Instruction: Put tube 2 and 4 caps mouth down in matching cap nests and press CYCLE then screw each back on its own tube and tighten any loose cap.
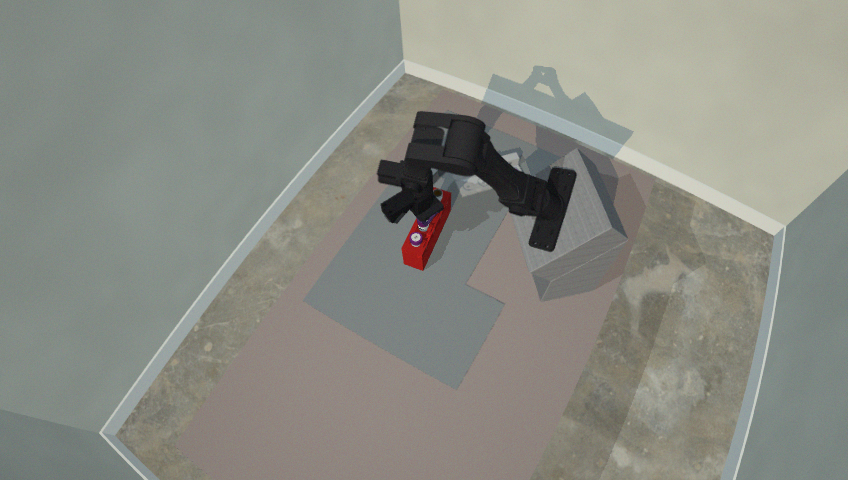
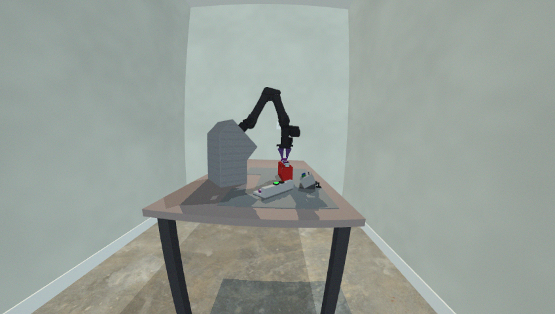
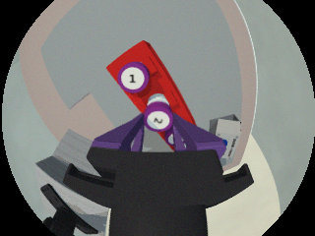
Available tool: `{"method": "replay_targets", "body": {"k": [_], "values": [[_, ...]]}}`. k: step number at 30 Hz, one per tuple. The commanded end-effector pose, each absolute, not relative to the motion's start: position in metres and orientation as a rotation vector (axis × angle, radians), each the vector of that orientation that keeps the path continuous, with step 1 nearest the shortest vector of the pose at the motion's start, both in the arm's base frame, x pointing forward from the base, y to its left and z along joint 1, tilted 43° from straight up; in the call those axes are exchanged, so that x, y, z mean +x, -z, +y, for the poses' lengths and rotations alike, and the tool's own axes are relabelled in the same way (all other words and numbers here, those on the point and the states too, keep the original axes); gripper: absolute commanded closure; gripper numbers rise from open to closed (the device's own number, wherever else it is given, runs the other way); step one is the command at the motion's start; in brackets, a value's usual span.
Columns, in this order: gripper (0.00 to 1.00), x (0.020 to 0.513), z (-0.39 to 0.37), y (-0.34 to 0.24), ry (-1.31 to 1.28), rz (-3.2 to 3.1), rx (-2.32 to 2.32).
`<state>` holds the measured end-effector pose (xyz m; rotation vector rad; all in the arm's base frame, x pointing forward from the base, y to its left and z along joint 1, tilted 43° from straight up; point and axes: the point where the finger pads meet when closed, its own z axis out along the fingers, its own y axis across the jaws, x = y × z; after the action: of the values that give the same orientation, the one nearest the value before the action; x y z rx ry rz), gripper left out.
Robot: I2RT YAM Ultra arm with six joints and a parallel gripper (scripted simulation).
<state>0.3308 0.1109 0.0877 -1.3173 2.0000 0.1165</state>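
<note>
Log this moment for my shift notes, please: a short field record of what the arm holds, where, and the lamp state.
gripper: black parallel gripper with purple fingers, shut on a cap
held item: round purple cap with white dot marked 2
position: over the red block-shaped decapping station
neighbour: purple cap marked 1 sitting on the station
lamp: green lamp lit on the grey cap tray console
</note>
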Motion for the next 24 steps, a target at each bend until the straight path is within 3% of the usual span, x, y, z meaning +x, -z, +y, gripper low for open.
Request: {"method": "replay_targets", "body": {"k": [1, 24], "values": [[1.00, 0.3322, 0.1106, -0.0909, -0.114, 1.993, -1.312], [1.00, 0.3360, 0.1135, -0.0876, -0.114, 1.993, -1.312]]}}
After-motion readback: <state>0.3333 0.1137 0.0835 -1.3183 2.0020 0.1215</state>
